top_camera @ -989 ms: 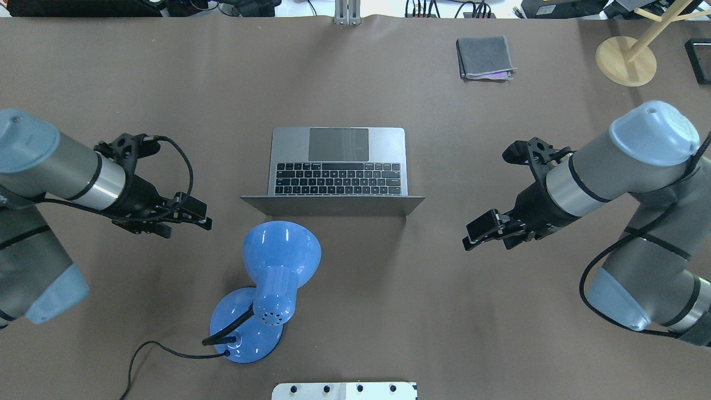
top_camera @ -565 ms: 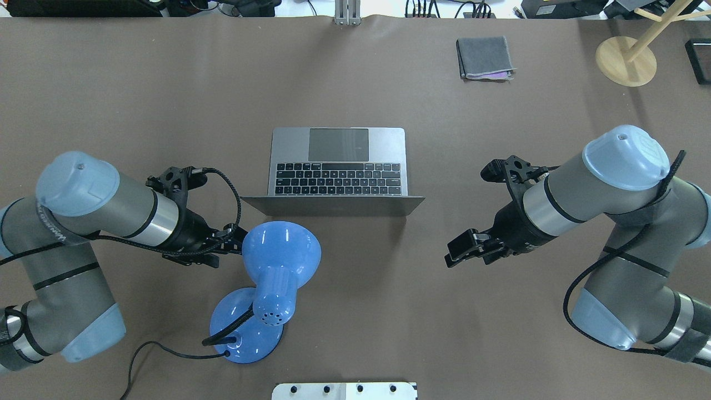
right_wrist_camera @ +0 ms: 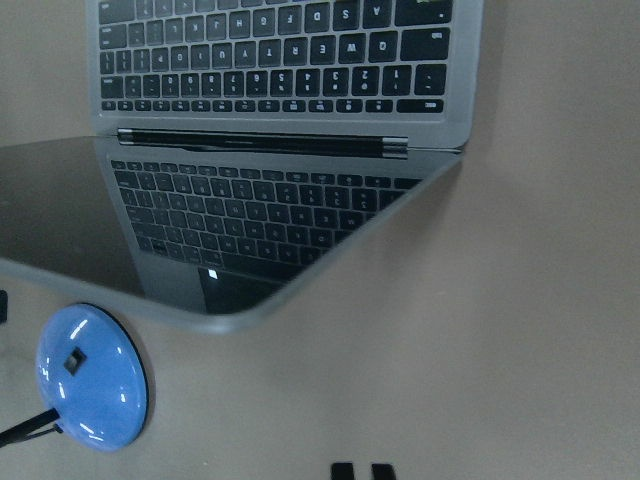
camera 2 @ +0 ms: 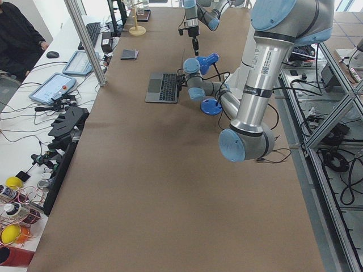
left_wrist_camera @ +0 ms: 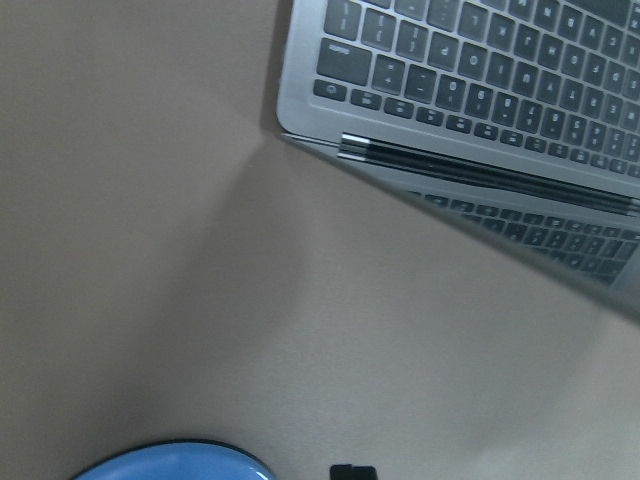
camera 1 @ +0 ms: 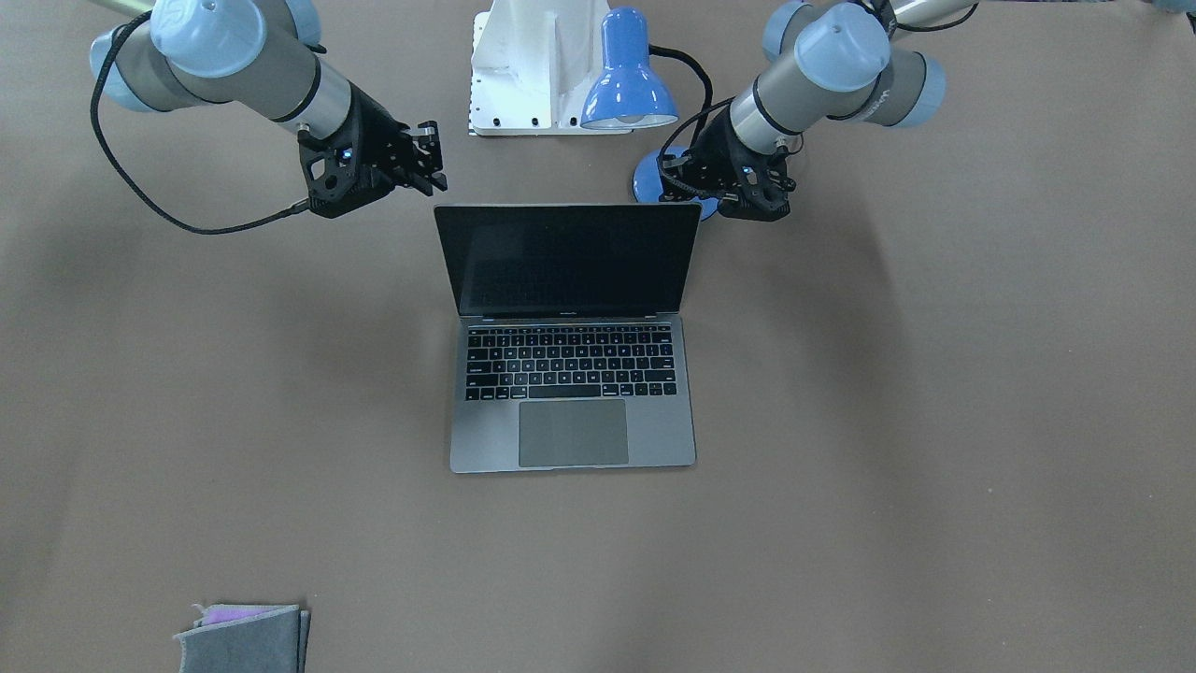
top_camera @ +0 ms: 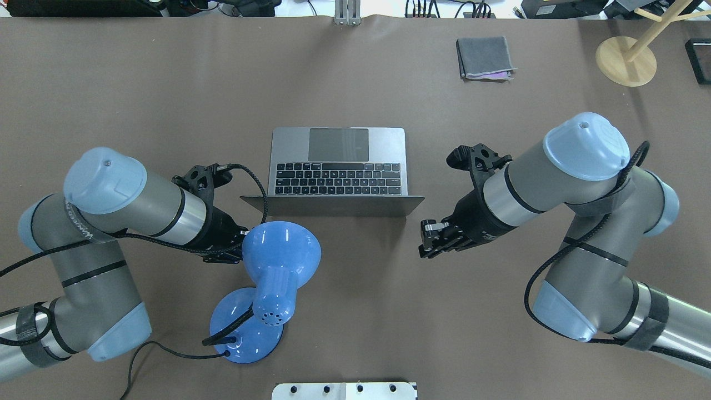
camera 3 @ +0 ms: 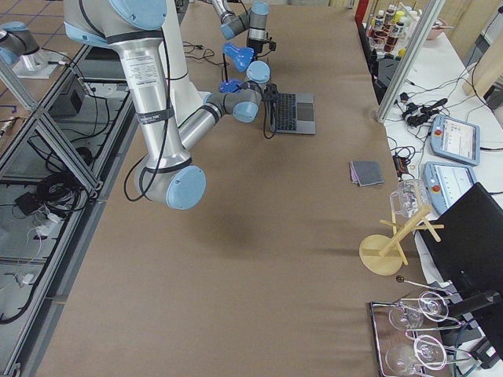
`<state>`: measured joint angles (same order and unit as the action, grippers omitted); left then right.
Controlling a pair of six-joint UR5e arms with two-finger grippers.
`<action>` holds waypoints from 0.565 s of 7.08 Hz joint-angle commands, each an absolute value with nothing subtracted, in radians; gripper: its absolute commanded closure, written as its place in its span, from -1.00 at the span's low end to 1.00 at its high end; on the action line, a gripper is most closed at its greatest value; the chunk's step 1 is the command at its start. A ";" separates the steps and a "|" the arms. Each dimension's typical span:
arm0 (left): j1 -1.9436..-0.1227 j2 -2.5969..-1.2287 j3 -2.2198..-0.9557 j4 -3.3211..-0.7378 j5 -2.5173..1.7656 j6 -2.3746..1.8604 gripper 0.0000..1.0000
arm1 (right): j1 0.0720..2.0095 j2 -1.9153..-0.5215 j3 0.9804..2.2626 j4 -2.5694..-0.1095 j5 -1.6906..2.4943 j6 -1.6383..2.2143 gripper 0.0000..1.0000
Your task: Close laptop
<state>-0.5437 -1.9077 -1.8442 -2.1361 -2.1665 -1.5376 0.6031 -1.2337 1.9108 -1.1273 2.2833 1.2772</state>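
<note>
The laptop (top_camera: 338, 178) stands open in the middle of the table, its grey lid edge toward me and its black screen (camera 1: 570, 257) upright, facing away from me. It also shows in the left wrist view (left_wrist_camera: 480, 70) and the right wrist view (right_wrist_camera: 280, 60). My left gripper (camera 1: 759, 207) is shut and hangs just off the lid's left corner, beside the blue lamp; in the overhead view the lamp shade hides its tips. My right gripper (top_camera: 426, 240) is partly open and empty, just behind and off the lid's right corner. Neither gripper touches the laptop.
A blue desk lamp (top_camera: 280, 255) with a black cable stands right behind the lid's left part, against my left wrist. A folded grey cloth (top_camera: 484, 57) and a wooden stand (top_camera: 626, 60) lie at the far right. A white plate (top_camera: 344, 390) sits at the near edge.
Both arms have swung inward toward the laptop's lid. The left gripper has moved right, up to the lamp shade. The right gripper has moved left toward the lid's right corner.
</note>
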 commanded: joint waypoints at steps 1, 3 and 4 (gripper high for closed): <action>-0.545 -1.953 -1.836 -2.131 -2.169 -1.552 1.00 | 0.598 -1.171 1.882 -1.129 2.255 1.315 1.00; -0.570 -2.034 -1.829 -2.028 -2.168 -1.551 1.00 | 0.627 -1.114 1.849 -1.131 2.226 1.315 1.00; -0.603 -2.071 -1.804 -2.005 -2.169 -1.548 1.00 | 0.661 -1.088 1.826 -1.129 2.226 1.310 1.00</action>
